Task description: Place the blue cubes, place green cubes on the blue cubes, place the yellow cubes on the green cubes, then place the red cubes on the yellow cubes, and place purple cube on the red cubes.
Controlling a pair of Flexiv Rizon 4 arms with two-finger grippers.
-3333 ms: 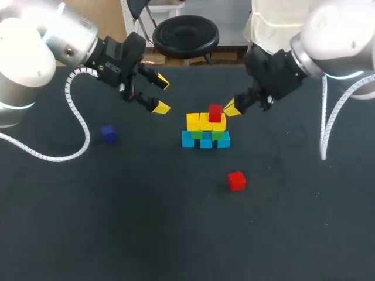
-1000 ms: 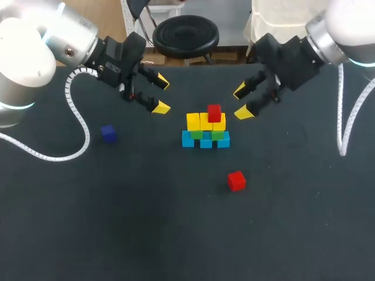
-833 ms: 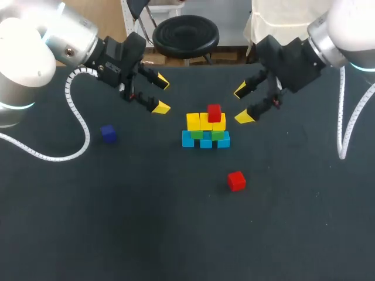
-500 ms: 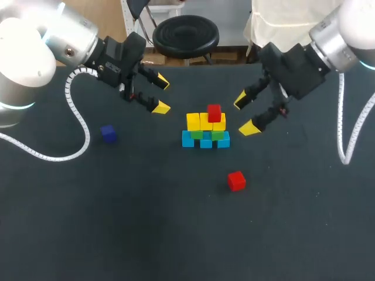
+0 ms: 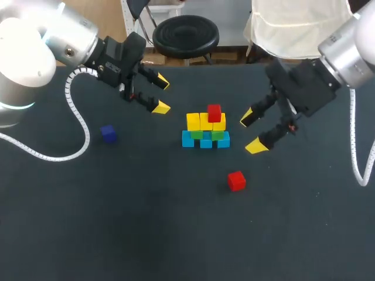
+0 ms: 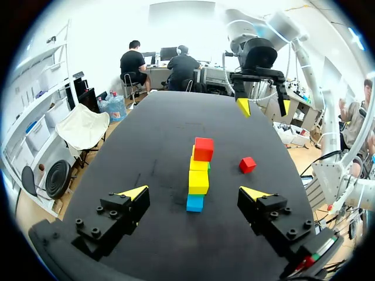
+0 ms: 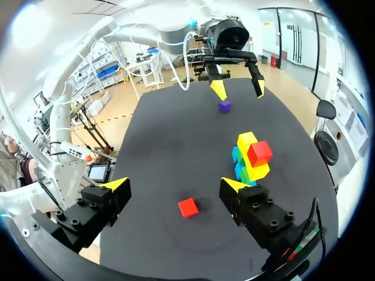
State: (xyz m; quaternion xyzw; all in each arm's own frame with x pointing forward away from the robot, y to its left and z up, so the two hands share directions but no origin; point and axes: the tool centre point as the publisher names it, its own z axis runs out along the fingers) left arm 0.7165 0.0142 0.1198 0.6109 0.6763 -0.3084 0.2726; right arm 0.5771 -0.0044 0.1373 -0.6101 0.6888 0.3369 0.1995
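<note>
Red layer is the step in hand, as I read it: the placed red cube (image 5: 215,112) sits on the yellow row (image 5: 198,122), toward its right end. The loose red cube (image 5: 237,181) lies on the black table (image 5: 117,222), on the near side of the stack (image 5: 205,132) and apart from it

Right gripper (image 5: 252,132) hangs just right of the stack, fingers spread wide, nothing between them. In its wrist view the loose red cube lies ahead, on the table

Left gripper (image 5: 162,95) hovers beyond the stack to its left, also spread and empty

Purple cube (image 5: 108,133) sits alone, well left of the stack; it goes on last

Next move, my guess: right arm drops over the loose red cube, pinches two opposite faces, then sets it on the bare left part of the yellow row beside the placed red cube

Orientation: a cube has no long axis. The loose one lies flat, faces turned slightly off the stack's line, so a small wrist turn looks needed. The stack's long axis runs left-right across the table, blue cubes (image 5: 205,141) at the bottom, green cubes (image 5: 217,135) above; the left wrist view sees it end-on
</note>
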